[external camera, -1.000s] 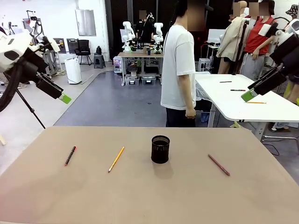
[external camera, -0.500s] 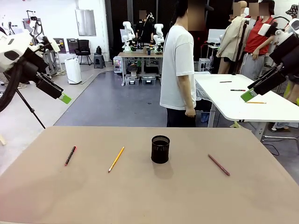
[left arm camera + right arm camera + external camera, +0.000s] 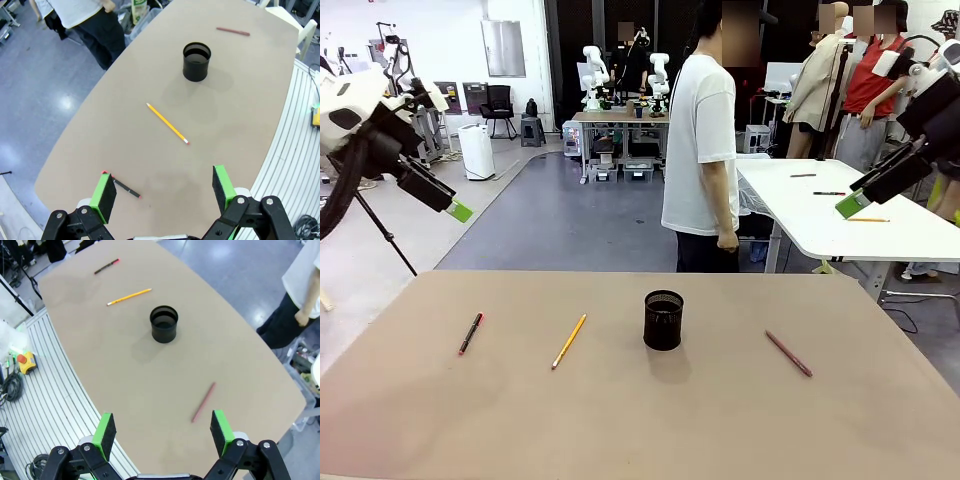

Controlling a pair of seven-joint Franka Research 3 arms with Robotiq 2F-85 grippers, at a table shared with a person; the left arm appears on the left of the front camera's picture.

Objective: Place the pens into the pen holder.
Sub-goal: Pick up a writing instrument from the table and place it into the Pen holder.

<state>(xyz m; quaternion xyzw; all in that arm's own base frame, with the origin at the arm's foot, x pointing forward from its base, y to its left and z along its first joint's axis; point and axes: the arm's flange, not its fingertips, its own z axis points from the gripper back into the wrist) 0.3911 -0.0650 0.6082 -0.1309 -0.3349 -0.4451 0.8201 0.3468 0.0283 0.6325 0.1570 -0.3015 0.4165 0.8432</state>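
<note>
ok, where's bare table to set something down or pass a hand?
Widest: the whole near strip of the table, robot-side of everything. Also the gap between pen holder and maroon pen. Left half is busier: yellow pen and red-tipped pen lie there, but spaced apart.

Nothing readable is showing anywhere: no lettering, label, brand mark, number or sign is coming through clearly enough to make out.

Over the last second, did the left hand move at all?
No. In the front view the left hand sits at the same spot, open, above and beyond the table at its far-left corner.
</note>
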